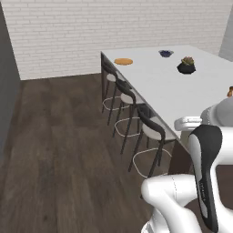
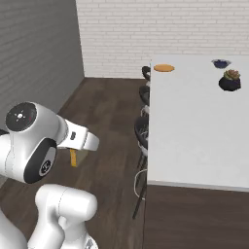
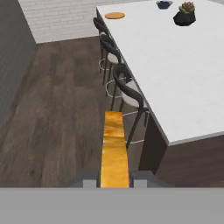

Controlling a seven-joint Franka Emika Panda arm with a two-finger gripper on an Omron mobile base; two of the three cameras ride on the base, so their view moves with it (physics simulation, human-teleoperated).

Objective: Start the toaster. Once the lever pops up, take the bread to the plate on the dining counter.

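A golden-tan slice of bread (image 3: 114,146) stands on edge between my gripper's (image 3: 114,178) two fingertips, which are shut on it. In the right base view the bread (image 2: 73,158) hangs under the hand over the wooden floor, left of the dining counter (image 2: 194,131). The counter (image 3: 183,78) is a white island top on a dark base, ahead and to the right. The orange-tan plate (image 3: 114,15) lies at its far left corner, also seen as the plate (image 1: 123,61) and the plate (image 2: 164,68). The toaster is out of view.
Three dark stools (image 1: 150,127) line the counter's left side. A dark pot with a plant (image 2: 229,81) and a small bowl of blue berries (image 2: 221,63) sit at the far end. A grey wall (image 2: 34,63) runs along the left, and open wooden floor (image 1: 59,136) lies between.
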